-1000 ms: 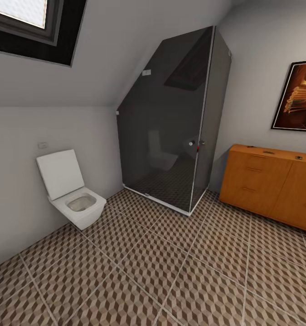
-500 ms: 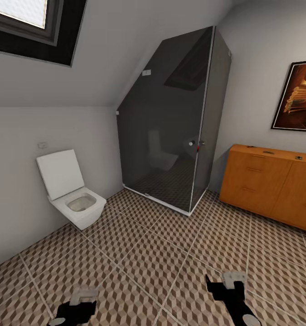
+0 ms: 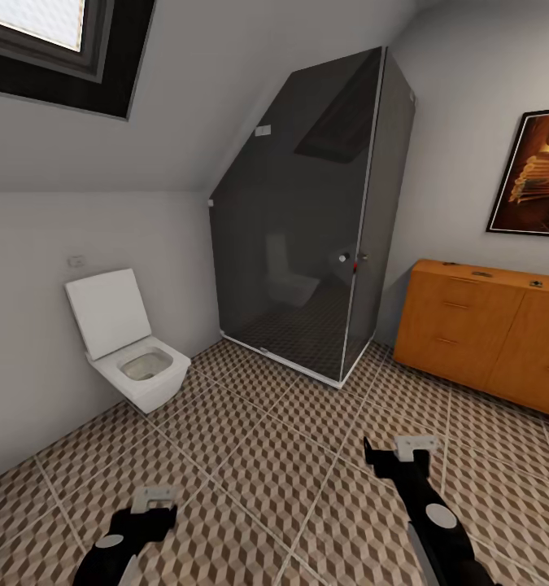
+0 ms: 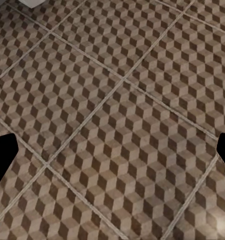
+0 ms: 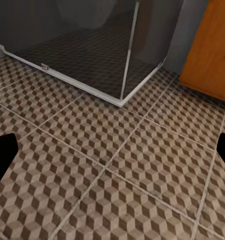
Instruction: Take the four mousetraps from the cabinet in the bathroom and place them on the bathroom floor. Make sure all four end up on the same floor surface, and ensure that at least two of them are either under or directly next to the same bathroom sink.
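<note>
The orange-brown cabinet (image 3: 485, 334) stands against the right wall, and its corner (image 5: 212, 55) also shows in the right wrist view. Small dark flat shapes lie on its top (image 3: 482, 274) (image 3: 536, 283); they may be the mousetraps, but they are too small to be sure. The sink is out of view. Cube-patterned bathroom floor (image 3: 290, 456) spreads ahead of me. My left gripper (image 3: 152, 505) (image 4: 112, 155) hangs open over bare tiles. My right gripper (image 3: 394, 449) (image 5: 112, 155) is open too, with nothing in it, well short of the cabinet.
A white square toilet (image 3: 132, 350) hangs on the left wall. A dark glass shower enclosure (image 3: 323, 220) (image 5: 92, 45) fills the far corner, with a raised white sill. A framed picture (image 3: 534, 175) hangs above the cabinet, under a sloped ceiling with a skylight (image 3: 54, 41).
Both arms have risen into the head view from its bottom edge and now reach further forward over the floor. The room has not shifted.
</note>
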`<state>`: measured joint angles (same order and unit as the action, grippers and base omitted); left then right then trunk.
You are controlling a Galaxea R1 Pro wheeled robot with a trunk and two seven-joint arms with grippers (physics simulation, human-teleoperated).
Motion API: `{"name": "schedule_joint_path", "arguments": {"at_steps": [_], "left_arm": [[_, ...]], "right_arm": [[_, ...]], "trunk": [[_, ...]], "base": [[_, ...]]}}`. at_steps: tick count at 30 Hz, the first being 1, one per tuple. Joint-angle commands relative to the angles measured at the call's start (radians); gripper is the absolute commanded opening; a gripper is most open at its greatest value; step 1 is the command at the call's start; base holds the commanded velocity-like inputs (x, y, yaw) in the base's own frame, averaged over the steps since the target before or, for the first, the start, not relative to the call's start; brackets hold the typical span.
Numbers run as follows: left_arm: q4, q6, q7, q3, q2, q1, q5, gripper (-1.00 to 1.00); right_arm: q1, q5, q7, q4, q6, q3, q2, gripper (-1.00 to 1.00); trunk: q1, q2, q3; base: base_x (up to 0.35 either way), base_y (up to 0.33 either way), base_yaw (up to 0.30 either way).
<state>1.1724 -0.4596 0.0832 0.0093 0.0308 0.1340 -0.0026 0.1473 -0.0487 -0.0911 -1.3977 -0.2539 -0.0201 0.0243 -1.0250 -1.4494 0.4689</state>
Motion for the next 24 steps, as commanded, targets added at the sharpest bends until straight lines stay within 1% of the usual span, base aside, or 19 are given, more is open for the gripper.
{"name": "schedule_joint_path", "arguments": {"at_steps": [1,6,11,14,18,24], "left_arm": [[0.002,-0.001,0.003,-0.001,0.000,0.001,0.000,1.00],[0.006,0.010,0.002,-0.006,-0.003,0.001,0.003,1.00],[0.007,0.011,0.001,-0.009,-0.009,0.001,0.004,1.00],[0.007,0.012,0.001,-0.010,-0.019,0.001,0.004,1.00],[0.008,0.012,0.001,-0.011,-0.022,0.001,0.004,1.00],[0.006,0.012,0.001,-0.011,-0.023,0.001,0.004,1.00]], "right_arm": [[0.001,-0.005,-0.005,-0.003,-0.007,-0.005,0.001,1.00],[0.001,-0.005,-0.005,-0.006,-0.005,-0.021,0.001,1.00],[0.001,-0.005,-0.006,-0.007,-0.005,-0.024,0.002,1.00],[0.001,-0.005,-0.008,-0.007,-0.006,-0.026,0.001,1.00],[0.001,-0.005,-0.008,-0.007,-0.007,-0.029,0.000,1.00],[0.001,-0.005,-0.009,-0.007,-0.006,-0.030,0.000,1.00]], "trunk": [[0.000,-0.001,0.001],[0.000,-0.001,0.001],[0.000,-0.001,0.001],[0.000,-0.001,0.001],[0.000,-0.001,0.001],[0.000,-0.001,0.000]], "base": [[0.000,0.000,0.000],[0.000,0.000,0.000],[0.000,0.000,0.000],[0.000,0.000,0.000],[0.000,0.000,-0.006],[0.000,0.000,-0.134]]}}
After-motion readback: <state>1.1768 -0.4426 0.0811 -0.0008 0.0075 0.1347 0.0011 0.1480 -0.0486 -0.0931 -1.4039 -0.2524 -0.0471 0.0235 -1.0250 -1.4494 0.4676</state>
